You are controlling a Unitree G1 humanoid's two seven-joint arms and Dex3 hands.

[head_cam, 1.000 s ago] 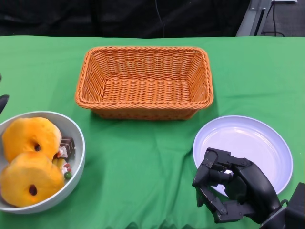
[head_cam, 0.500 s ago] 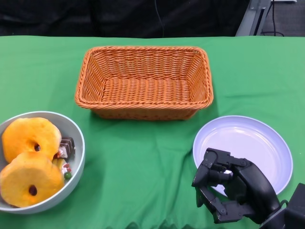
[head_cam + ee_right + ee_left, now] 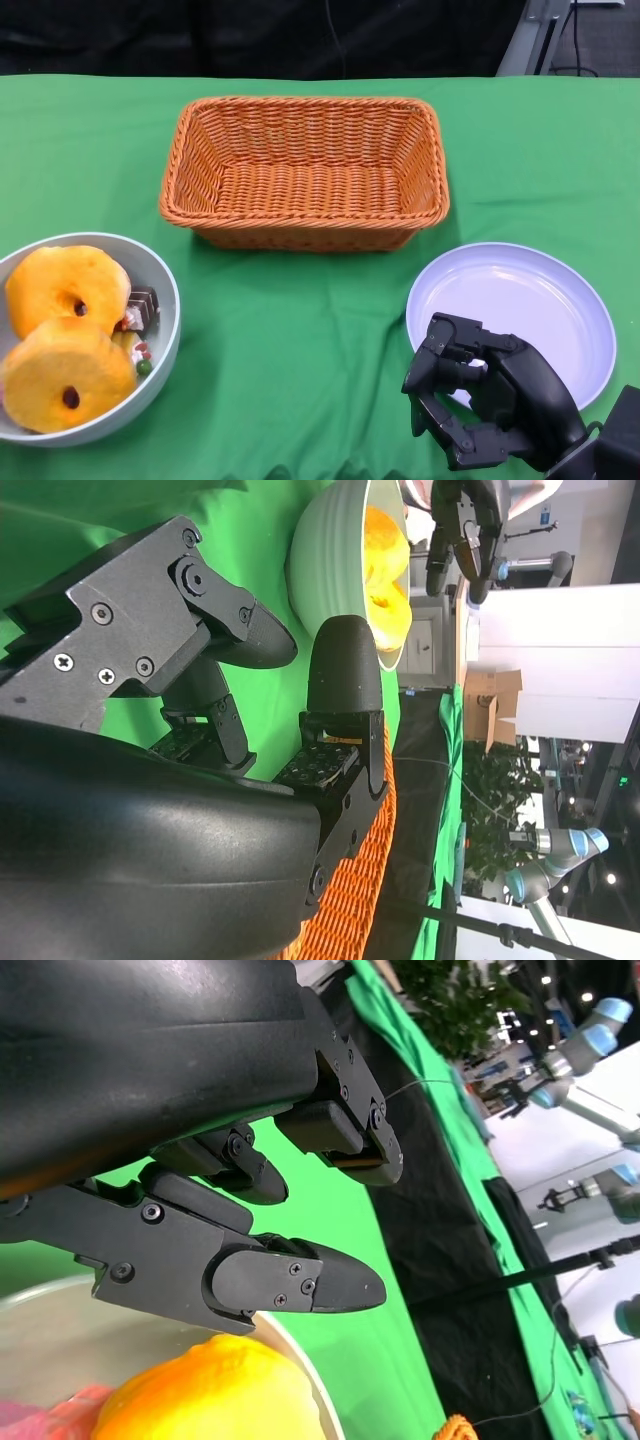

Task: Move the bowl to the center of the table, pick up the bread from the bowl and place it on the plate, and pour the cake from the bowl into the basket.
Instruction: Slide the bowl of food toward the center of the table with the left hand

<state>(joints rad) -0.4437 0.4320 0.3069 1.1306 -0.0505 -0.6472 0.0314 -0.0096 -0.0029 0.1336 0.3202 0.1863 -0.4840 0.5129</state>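
At the lower left of the head view sits your bowl (image 3: 160, 300), pale and round, partly cut off by the frame edge, on the green desk (image 3: 300, 350). Two orange ring-shaped pieces of bread (image 3: 65, 285) fill most of it, and a small cake (image 3: 138, 305) is wedged between them and the bowl's right wall. You have the wicker basket (image 3: 305, 170) at the upper middle and the pale plate (image 3: 560, 300) at the lower right, both with nothing in them.

Your right robot hand (image 3: 480, 400) hovers at the lower right, overlapping the near edge of the plate, fingers curled partway but apart and holding nothing. Your left robot hand (image 3: 270, 1220) is out of the head view; the left wrist view shows its fingers spread and holding nothing, just beside the bowl's rim with bread close below them.

You appear to be at the first step: the bowl is off to the side, not yet at the desk's centre. Next you likely need the left robot hand to grip the rim and slide the bowl toward the open cloth in front of the basket, keeping it level so nothing spills.
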